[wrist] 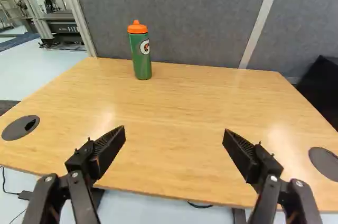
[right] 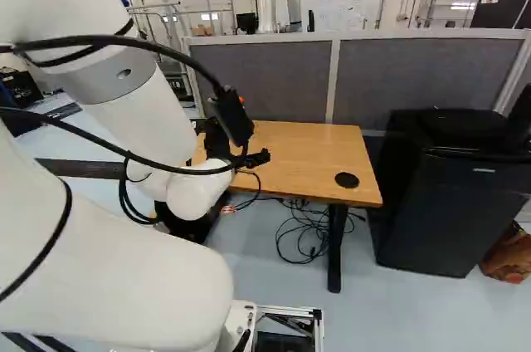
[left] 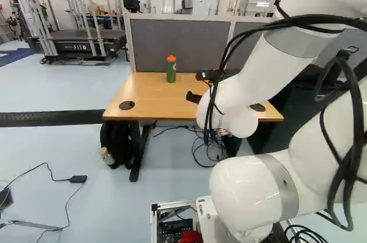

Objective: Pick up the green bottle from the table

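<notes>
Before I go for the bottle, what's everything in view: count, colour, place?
Bottle: one, green, orange lid, upright on table's far side
Table: one, light wood, ahead of arm
Round inserts: two, dark, in tabletop
Divider: one, grey, behind table
Cabinet: one, black, right of right base view
Treadmill: one, black, far left in left base view
Black bag: one, floor beneath table
Cables: several, black, floor
Arm: one, white
Gripper: one, black, open, empty

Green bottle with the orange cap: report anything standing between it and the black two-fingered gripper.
Nothing visible stands in the way: ahead of the open gripper, the light wooden tabletop stretches to the bottle, near the grey partition.
</notes>
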{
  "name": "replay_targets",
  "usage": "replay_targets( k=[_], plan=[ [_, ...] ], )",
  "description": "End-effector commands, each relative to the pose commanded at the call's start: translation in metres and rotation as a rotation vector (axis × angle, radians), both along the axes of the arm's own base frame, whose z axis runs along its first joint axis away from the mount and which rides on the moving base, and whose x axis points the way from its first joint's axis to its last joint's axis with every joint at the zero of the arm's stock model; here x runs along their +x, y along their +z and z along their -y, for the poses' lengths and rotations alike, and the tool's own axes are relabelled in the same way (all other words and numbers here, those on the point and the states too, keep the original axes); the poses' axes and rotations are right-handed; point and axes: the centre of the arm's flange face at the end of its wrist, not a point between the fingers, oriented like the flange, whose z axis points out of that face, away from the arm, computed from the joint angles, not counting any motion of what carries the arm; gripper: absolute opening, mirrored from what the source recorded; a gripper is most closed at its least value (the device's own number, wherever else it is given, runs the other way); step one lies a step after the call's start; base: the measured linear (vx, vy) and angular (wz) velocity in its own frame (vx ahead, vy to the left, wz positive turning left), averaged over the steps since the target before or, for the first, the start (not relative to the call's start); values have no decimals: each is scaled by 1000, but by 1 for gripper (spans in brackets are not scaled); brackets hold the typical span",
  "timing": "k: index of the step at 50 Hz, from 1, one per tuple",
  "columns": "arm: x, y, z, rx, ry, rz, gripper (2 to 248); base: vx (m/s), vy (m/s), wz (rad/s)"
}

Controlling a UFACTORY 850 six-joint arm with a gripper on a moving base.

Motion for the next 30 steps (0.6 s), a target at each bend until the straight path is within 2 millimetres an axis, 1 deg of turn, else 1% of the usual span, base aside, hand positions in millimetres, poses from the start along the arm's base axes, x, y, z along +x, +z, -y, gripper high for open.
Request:
replay_targets(
  k=[30],
  plan=[
    [0,0,0,0,0,0,247,192,5,2]
  ],
)
